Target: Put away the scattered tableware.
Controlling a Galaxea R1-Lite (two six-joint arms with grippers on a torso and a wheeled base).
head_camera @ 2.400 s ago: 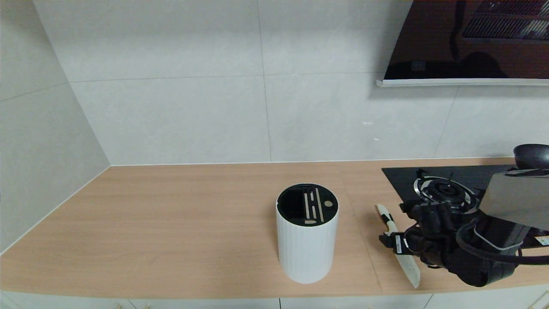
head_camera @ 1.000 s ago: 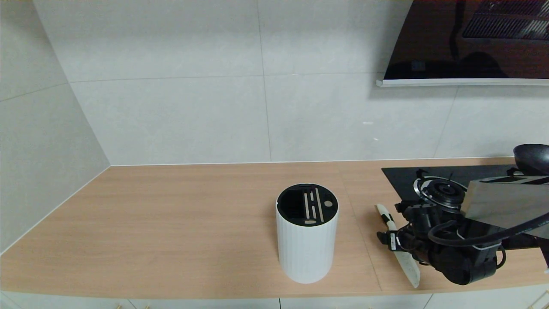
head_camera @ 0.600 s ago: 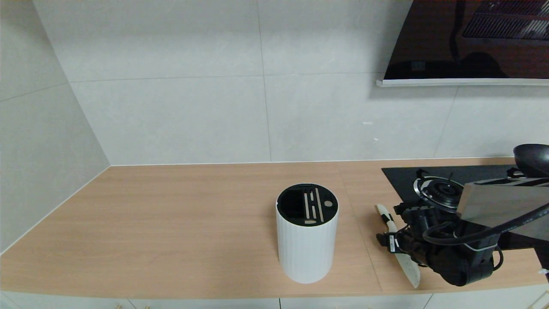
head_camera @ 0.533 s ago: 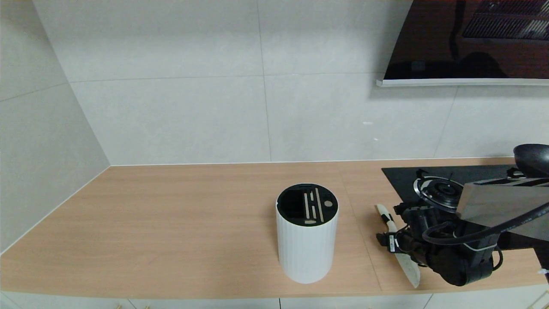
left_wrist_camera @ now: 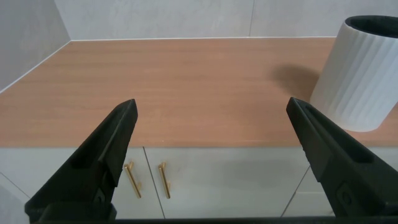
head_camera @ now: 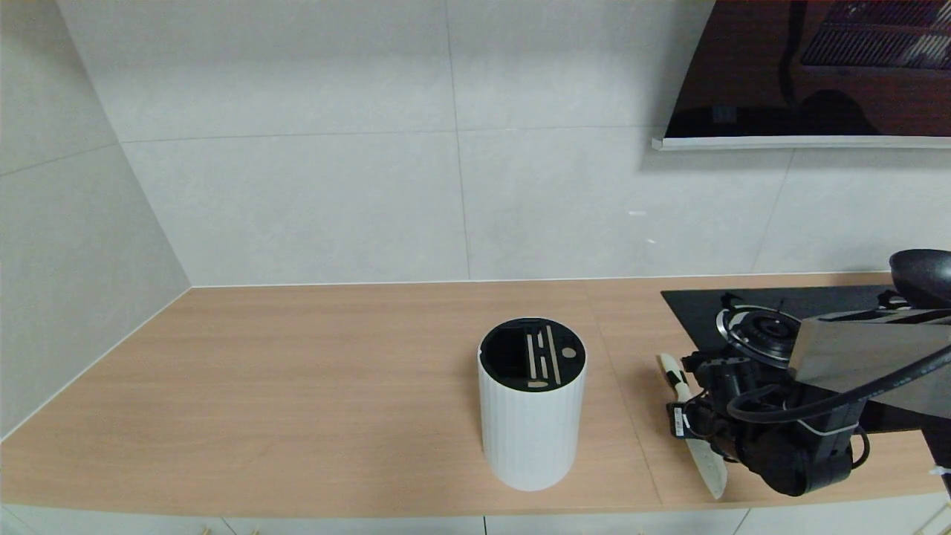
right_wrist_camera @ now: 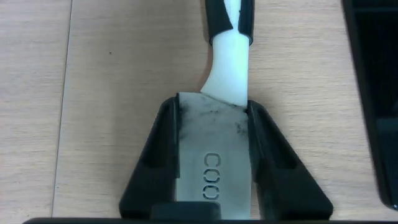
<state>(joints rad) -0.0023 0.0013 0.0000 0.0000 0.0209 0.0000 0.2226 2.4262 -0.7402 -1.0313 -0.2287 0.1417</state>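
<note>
Left gripper (left_wrist_camera: 211, 106) spread wide, holding nothing, at counter (head_camera: 297, 371) front edge. Right gripper (right_wrist_camera: 213, 109) clamped on white knife (right_wrist_camera: 214, 155) blade, knife flat on counter, front right; blade print partly covered. White ribbed holder (head_camera: 531, 416) upright to knife's left, black slotted top. Burner (head_camera: 765, 331) behind.

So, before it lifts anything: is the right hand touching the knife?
Touching. The right wrist view shows the fingers of the right hand pressed against both edges of the knife blade, with no gap on either side.
</note>
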